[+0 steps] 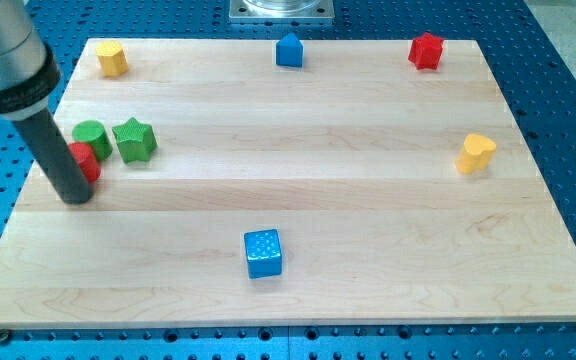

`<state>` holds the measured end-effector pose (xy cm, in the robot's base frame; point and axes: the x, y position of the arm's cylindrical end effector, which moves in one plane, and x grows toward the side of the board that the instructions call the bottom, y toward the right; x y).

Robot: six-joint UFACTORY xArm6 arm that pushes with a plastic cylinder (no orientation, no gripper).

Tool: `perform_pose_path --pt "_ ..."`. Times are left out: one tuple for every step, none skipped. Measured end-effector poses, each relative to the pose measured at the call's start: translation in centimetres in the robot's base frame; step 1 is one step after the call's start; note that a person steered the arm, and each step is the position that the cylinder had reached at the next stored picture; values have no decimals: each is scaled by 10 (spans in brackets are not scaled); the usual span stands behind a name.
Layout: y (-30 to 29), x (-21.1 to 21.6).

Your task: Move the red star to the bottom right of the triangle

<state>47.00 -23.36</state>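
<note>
The red star (pixel 426 50) sits near the view's top right corner of the wooden board (pixel 368 230). The blue triangle-like block (pixel 289 49) stands at the top middle, well to the star's left. My tip (pixel 76 197) rests on the board at the far left, far from both. It touches or almost touches a red block (pixel 89 162) that the rod partly hides, so I cannot make out that block's shape.
A green cylinder (pixel 92 136) and a green star (pixel 134 139) sit just right of the rod. A yellow block (pixel 113 58) is at the top left, a yellow heart (pixel 476 153) at the right, and a blue cube (pixel 263 252) at the bottom middle.
</note>
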Motion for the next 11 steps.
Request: perform_pose_path --pt "37 5" --pt "153 -27" --pt "300 -95" --pt "451 -163" --pt "546 -230" --pt "504 -253" --pt "376 -207" --pt "259 -144" --pt "358 -148" --pt "389 -217" --pt "347 -238"
